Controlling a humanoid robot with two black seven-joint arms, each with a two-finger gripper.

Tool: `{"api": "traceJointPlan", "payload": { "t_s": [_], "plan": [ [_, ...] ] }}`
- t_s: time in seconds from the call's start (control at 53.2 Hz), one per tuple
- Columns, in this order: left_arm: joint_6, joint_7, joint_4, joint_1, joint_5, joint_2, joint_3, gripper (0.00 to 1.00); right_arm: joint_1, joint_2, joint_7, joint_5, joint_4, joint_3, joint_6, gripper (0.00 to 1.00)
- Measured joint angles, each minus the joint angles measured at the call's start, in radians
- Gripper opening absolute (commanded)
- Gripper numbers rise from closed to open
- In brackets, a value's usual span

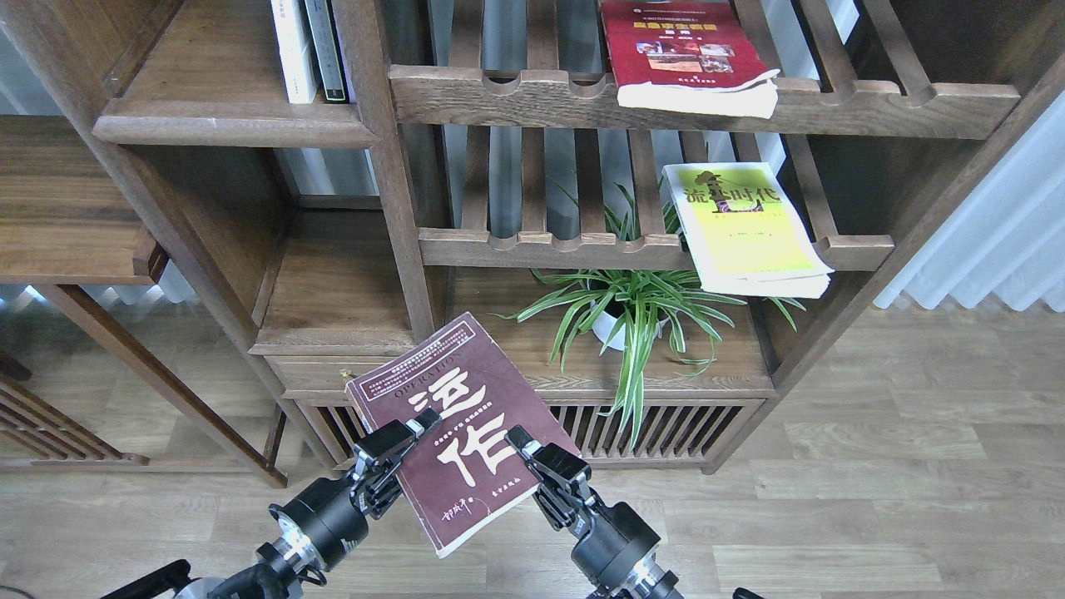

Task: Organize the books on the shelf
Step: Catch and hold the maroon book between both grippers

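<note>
The left end effector (pixel 413 430) grips the left edge of the maroon book (pixel 460 428), one finger lying on the cover, the other hidden beneath it; the right end effector (pixel 522 443) meets the book's right edge, a finger on the cover, though whether it pinches the edge or only presses against it I cannot tell; the book is held between the two arms, face up and tilted, its far corners in front of the lowest solid shelf (pixel 574 378) and its near end over the wooden floor (pixel 874 466); on that shelf stands a potted plant (pixel 636 312), just right of the book; above the plant a yellow-green book (pixel 745 226) lies flat on the lower slatted rack (pixel 532 248), overhanging its front rail; a red book (pixel 686 54) lies likewise on the upper slatted rack (pixel 516 96); at upper left, a few upright books (pixel 309 50) stand on a solid board (pixel 233 121).
</note>
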Motion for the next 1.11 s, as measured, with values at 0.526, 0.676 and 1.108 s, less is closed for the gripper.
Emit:
{"api": "traceJointPlan", "payload": {
  "t_s": [0.526,0.676,1.108],
  "plan": [
    [0.000,-0.005,-0.001,-0.002,0.001,-0.001,0.024,0.10,0.008,0.001,0.002,0.003,-0.007,0.012,0.000,0.22],
    [0.000,-0.006,0.000,-0.001,0.002,-0.001,0.016,0.11,0.009,0.000,0.004,-0.002,-0.007,0.002,0.000,0.58],
    [0.000,-0.008,0.001,0.000,0.000,0.014,-0.002,0.10,0.005,0.002,-0.008,-0.099,-0.007,0.007,0.000,0.88]
  ]
}}
